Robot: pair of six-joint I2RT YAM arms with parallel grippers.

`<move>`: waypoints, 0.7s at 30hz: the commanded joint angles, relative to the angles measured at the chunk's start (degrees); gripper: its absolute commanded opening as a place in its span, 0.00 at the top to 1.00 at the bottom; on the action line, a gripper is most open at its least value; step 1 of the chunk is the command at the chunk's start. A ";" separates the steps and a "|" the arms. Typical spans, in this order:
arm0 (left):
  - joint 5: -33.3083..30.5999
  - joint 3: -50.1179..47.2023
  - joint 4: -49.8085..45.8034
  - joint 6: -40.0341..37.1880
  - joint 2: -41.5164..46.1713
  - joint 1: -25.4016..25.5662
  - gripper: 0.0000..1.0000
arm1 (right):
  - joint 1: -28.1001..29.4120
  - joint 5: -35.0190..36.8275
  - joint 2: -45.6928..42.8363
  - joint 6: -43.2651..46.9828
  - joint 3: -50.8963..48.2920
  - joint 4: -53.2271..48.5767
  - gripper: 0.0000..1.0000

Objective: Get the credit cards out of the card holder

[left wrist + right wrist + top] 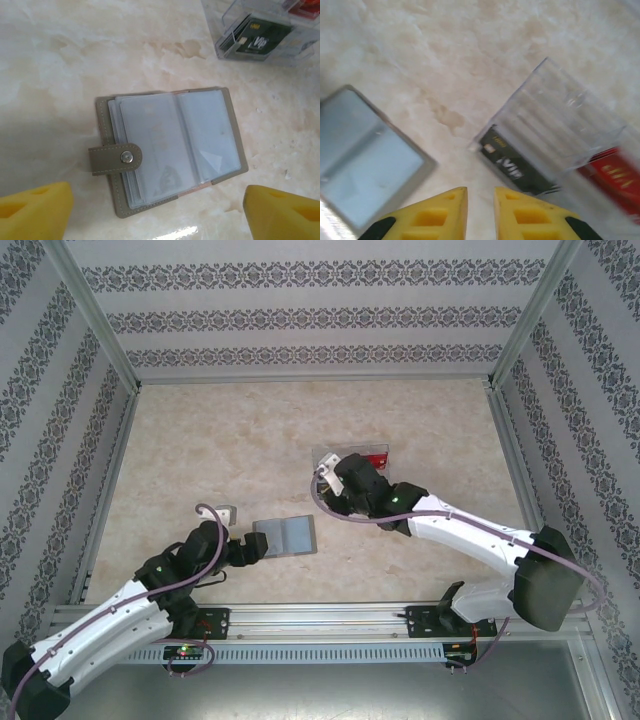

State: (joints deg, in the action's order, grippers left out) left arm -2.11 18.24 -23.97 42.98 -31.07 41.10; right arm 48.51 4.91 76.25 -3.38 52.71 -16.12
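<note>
Found the card holder open flat on the table, long axis sideways, tab toward the low left gripper, spread wide and empty; right gripper almost closed, empty, near the clear tray.

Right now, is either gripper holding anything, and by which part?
Nothing is held. The left gripper hangs open over the open card holder; the right gripper is nearly shut, with nothing between its fingers.
</note>
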 commanded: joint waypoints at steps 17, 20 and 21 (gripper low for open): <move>5.56 -0.04 13.67 9.58 -18.30 -0.54 0.53 | 4.22 -11.57 14.09 -30.28 -12.10 19.93 1.00; 5.56 0.25 14.05 9.51 -19.88 -0.58 0.53 | 4.40 -11.72 16.05 -30.65 -12.10 20.63 1.00; 5.56 0.37 14.11 9.41 -20.31 -0.58 0.53 | 4.46 -11.59 16.65 -30.74 -12.10 20.84 1.00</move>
State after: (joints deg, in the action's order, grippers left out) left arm 3.03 18.06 -12.43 51.51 -50.74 41.12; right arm 52.16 -5.89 91.64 -32.49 40.32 2.48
